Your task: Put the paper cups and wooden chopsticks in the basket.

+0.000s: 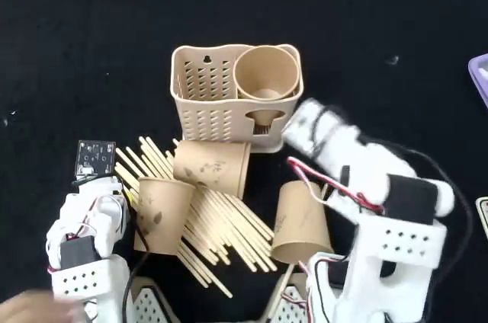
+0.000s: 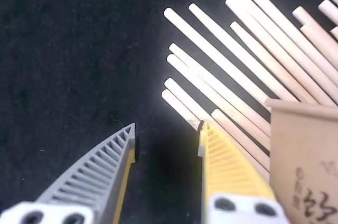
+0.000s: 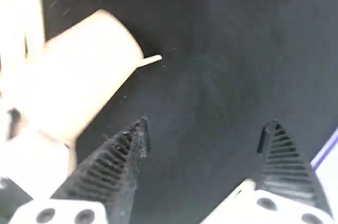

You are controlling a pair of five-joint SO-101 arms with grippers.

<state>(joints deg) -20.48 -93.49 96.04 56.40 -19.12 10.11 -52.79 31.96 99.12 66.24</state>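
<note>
The job is barely begun. One basket [image 1: 202, 91] stands mid-desk [image 1: 91, 49], toward the far edge, with one paper cup [image 1: 265, 71] inside it. Three cups lie tipped over towards the near edge: a left cup [image 1: 160, 212], a middle cup [image 1: 212, 167] and a right cup [image 1: 300, 222]. They rest on or beside loose chopsticks [image 1: 229, 231], which overlap too much to count. The left gripper [image 2: 167, 126] is parted and empty at the stick ends. The right gripper [image 3: 207, 123] gapes wide, empty.

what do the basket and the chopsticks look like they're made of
Basket: probably moulded plastic, matte beige; its walls are thin, even and punched with regular slots. Chopsticks: apparently bare pale wood, round and matte, with no gloss.
</note>
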